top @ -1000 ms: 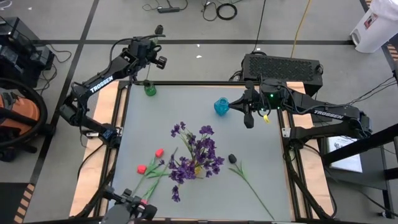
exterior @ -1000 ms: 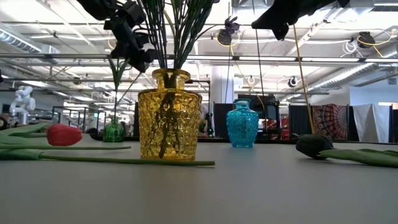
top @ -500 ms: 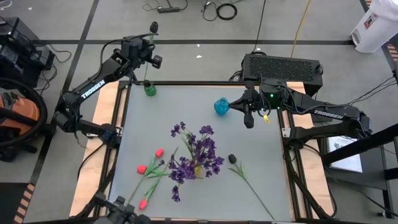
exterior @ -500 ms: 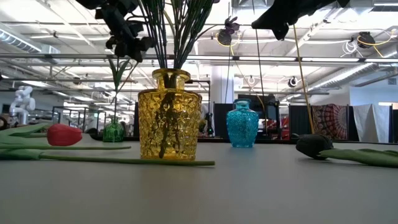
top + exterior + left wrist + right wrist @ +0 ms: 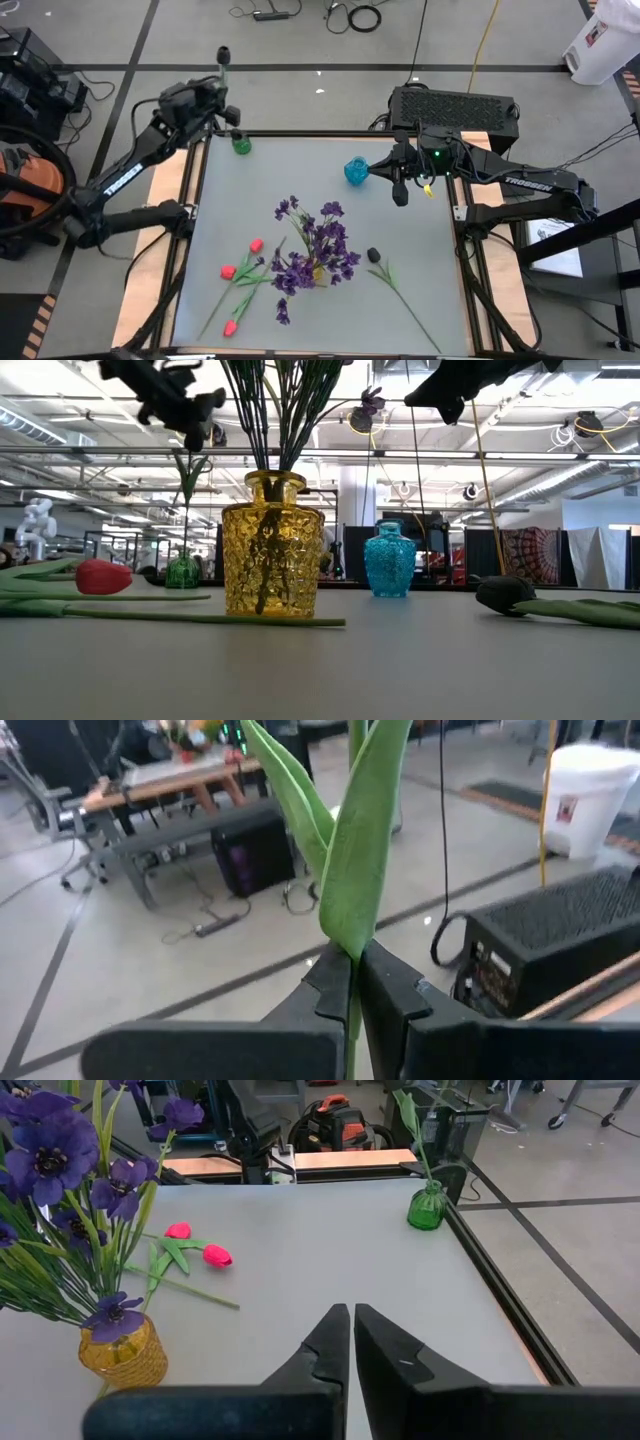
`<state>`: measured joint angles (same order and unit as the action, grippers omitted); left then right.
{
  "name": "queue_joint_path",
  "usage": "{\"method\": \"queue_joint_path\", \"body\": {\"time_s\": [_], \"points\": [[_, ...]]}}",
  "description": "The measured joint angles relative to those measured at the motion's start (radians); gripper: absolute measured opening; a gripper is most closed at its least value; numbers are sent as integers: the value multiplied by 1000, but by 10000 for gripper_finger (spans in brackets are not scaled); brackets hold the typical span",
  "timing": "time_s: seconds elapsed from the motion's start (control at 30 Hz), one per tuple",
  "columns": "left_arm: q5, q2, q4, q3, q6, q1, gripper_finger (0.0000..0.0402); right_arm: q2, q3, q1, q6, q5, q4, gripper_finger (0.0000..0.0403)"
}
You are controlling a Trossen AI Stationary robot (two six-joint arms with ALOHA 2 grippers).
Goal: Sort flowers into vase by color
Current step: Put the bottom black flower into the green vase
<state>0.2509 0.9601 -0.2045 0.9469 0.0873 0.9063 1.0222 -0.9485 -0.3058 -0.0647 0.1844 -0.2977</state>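
Note:
My left gripper (image 5: 224, 100) hangs over the table's far left corner, shut on a black-headed flower (image 5: 223, 54). The flower's stem runs down toward the small green vase (image 5: 241, 144). My right gripper (image 5: 400, 196) waits shut and holds nothing, above the table just right of the blue vase (image 5: 356, 170). A yellow vase (image 5: 272, 545) in the middle holds purple flowers (image 5: 318, 245). Three red tulips (image 5: 256, 245) lie flat at the near left. Another black-headed flower (image 5: 373, 255) lies flat at the near right. My left gripper pinches the flower's stem (image 5: 351, 1005) between its two fingers, where the long green leaves (image 5: 360, 860) rise from it. The fingers come nearly level from the table's left side and lie across the stem. The flower stands tilted, head above the fingers, stem (image 5: 185, 510) reaching down to the green vase (image 5: 183, 571).
A black box (image 5: 455, 105) stands behind the table's far right edge. The raised table frame (image 5: 340, 133) runs along the far side. Bare grey tabletop lies between the green vase and the purple flowers.
My left gripper has drawn back toward the table's left edge and slightly up, still shut on the stem. The flower's head has swung left with it, while its lower end has stayed at the green vase.

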Motion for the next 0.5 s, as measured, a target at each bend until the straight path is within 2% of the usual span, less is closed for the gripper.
{"method": "queue_joint_path", "body": {"time_s": [0.2,0.3,0.5], "points": [[-7,-144,90,-137,-2,0,15,0,0,0,0,0,0,13],[-13,-195,186,-211,-3,0,15,0,0,0,0,0,0,13],[-14,-220,348,-308,-10,0,15,0,0,0,0,0,0,13]]}}
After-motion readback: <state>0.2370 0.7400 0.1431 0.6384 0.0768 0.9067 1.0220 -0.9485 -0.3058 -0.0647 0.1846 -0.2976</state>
